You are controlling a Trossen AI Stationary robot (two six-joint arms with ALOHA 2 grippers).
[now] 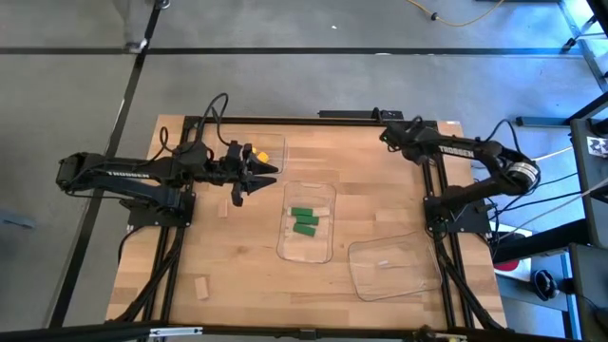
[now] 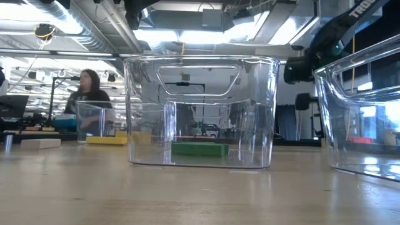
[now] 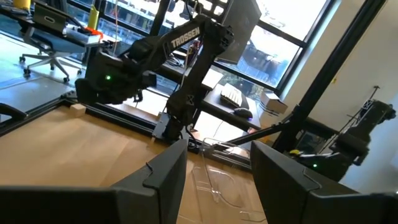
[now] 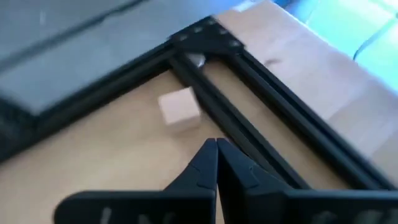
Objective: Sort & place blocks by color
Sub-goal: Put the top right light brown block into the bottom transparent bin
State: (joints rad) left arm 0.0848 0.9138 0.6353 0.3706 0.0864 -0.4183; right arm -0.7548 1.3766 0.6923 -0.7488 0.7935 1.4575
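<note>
Green blocks (image 1: 304, 220) already in the middle tray (image 1: 306, 252), near the left gripper (image 1: 258, 173), toward the table's centre. Yellow blocks (image 1: 269, 150) in the far tray (image 1: 277, 140), just beside that gripper's tips. 2 tan blocks unsorted on the bare table: 1 tan block (image 1: 223, 207) close under the left gripper, another tan block (image 1: 201, 288) well apart from it, near the front edge.

Left gripper: jaws apart, nothing between them, hovering. Right gripper (image 4: 216, 163): jaws together, empty, moving over the back corner, with 1 more tan block (image 4: 179, 109) just ahead of it beside the black frame (image 4: 261, 134).

Probably risky from here:
- Coming down off-centre on the near tan block: likely to tip it or push it away.
- Clipping the far tray's wall while turning: likely to shift the tray and the yellow blocks.
- Reaching the corner block: little room for fingers against the frame.
</note>
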